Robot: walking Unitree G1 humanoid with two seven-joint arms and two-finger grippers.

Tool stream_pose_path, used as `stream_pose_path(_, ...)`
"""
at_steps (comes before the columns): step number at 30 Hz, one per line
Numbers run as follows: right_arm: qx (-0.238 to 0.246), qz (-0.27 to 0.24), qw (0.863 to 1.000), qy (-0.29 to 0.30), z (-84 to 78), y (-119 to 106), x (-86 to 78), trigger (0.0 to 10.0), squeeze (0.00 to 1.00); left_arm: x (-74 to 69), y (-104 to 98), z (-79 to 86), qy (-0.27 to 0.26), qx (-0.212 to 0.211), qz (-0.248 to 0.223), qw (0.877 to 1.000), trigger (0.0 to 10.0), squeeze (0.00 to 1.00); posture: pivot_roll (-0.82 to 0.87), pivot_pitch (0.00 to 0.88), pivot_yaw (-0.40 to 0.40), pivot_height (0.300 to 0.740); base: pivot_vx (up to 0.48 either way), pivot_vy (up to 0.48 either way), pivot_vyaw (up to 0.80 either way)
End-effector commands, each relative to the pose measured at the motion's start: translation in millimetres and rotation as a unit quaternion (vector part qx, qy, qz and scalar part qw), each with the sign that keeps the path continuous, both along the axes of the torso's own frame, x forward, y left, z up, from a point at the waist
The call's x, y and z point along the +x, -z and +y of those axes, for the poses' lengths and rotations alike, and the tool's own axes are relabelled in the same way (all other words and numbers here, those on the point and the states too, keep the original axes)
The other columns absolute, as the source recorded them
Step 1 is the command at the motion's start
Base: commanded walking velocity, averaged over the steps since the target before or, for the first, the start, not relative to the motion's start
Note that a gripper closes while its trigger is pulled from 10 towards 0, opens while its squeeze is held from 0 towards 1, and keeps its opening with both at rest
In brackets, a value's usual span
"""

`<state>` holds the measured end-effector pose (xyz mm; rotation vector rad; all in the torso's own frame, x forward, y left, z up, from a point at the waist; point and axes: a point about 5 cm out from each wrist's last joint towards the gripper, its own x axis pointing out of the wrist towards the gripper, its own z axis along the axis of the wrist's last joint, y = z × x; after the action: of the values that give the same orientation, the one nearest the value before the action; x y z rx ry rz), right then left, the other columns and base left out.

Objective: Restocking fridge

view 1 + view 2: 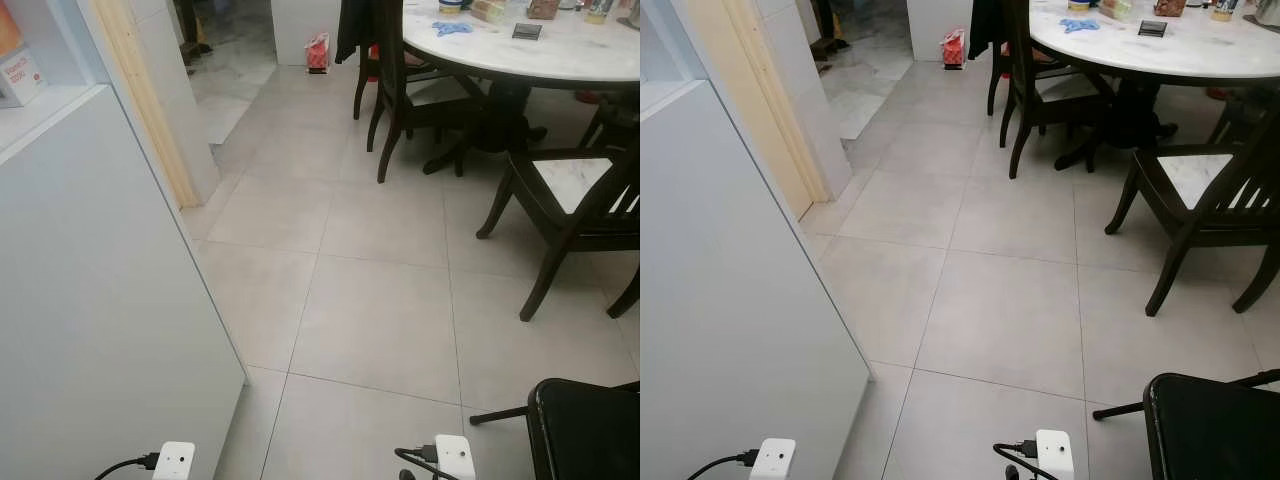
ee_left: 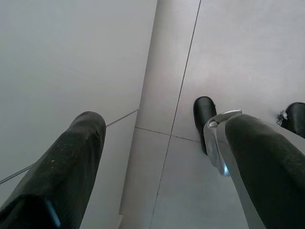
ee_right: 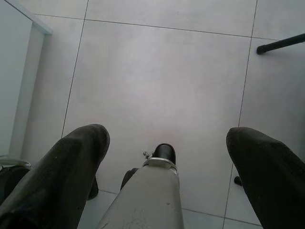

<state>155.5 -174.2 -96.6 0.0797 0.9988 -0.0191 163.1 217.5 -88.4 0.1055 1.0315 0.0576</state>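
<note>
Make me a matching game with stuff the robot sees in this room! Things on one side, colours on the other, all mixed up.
Things:
1. Round table top
2. Dining chair
3. Small bag on the floor by the far wall
4. Door frame

Colours:
A. Pale wood
B. Red and pink
C. White marble
D. Dark brown, nearly black

Pairs: 1-C, 2-D, 3-B, 4-A
</note>
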Motion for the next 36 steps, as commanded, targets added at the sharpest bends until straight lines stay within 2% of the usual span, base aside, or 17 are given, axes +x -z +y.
stream_pose_path(1, -0.013, 0.005, 1.000, 0.016, -28.7, -23.9, 48.4, 10.0, 0.00, -11.8, 2.7, 11.5, -0.085, -0.040, 0.009, 0.996, 10.0, 0.00, 0.04, 0.000, -0.085, 0.740, 0.000, 0.000, 0.00)
stream_pose_path(36, -0.013, 0.003, 1.000, 0.014, -27.7, -24.0, 48.8, 10.0, 0.00, -12.1, 2.7, 11.6, -0.089, -0.049, 0.008, 0.995, 10.0, 0.00, 0.04, 0.000, -0.083, 0.740, 0.000, 0.000, 0.00)
